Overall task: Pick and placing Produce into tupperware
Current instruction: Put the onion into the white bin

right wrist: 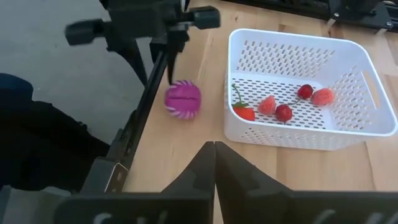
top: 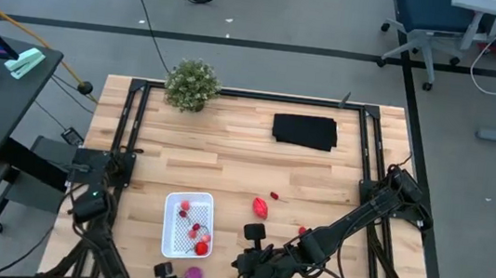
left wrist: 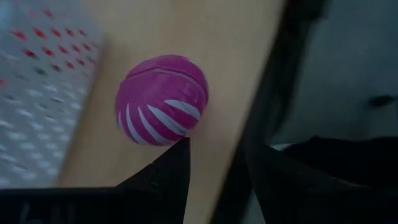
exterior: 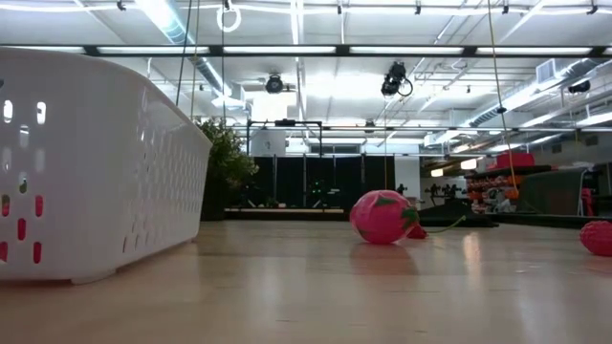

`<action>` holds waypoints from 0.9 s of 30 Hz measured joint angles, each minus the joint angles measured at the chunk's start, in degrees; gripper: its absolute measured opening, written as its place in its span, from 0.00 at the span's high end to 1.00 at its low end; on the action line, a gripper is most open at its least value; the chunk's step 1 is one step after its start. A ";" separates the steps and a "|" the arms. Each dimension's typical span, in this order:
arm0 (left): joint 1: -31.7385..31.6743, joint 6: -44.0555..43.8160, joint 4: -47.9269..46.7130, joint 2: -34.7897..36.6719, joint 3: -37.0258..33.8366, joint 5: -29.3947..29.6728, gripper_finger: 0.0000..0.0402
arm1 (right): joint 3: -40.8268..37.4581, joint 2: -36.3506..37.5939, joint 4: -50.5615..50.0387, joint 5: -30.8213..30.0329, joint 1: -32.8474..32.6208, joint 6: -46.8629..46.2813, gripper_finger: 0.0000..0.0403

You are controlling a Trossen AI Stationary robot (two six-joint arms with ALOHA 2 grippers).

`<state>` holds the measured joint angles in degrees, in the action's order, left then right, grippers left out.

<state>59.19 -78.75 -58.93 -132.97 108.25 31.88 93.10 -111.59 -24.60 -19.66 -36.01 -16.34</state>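
left gripper (top: 169, 275): at the table's near edge, fingers spread, just beside the purple ball (top: 194, 274), holding nothing
tupperware (top: 188, 223): near-left of the table, several red pieces (right wrist: 283, 112) inside
loose produce: red oblong (top: 260, 206) and small red bits mid-table
right gripper (top: 247, 266): fingers pressed together, empty, right of the ball
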 joint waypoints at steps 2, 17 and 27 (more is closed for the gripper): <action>-1.41 1.25 -1.46 0.00 0.00 -0.01 0.60 | 0.00 0.00 0.02 0.00 0.00 0.00 0.96; -15.80 20.92 -3.11 0.00 0.00 0.28 0.60 | 0.00 0.04 -6.64 14.34 -2.58 -2.04 0.92; -21.43 26.96 -3.13 2.62 0.96 0.26 0.60 | 0.00 -0.69 -9.56 10.69 -6.27 -8.78 0.64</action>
<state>37.76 -51.79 -62.06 -130.34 109.21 32.14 93.10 -112.28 -34.16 -8.97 -42.28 -25.12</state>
